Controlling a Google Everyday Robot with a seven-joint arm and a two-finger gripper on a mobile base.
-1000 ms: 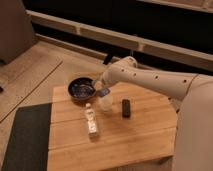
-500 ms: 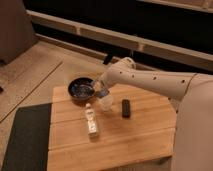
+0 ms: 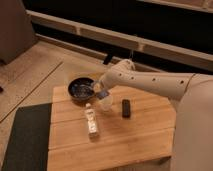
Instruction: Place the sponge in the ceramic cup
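Blue-grey sponge [image 3: 103, 94] is being pinched by the closed gripper [image 3: 99, 90] above ceramic cup [image 3: 106, 103]; dark bowl [image 3: 80, 89] left, black block [image 3: 126, 108] right.

The sponge [image 3: 103, 94], a small blue-grey pad, is hanging pinched in the closed tool [image 3: 99, 90], just above the mouth of the ceramic cup [image 3: 106, 103]. The cup, small, plain and whitish, is standing upright on the wooden desk [image 3: 145, 130], toward its far side, left of centre.
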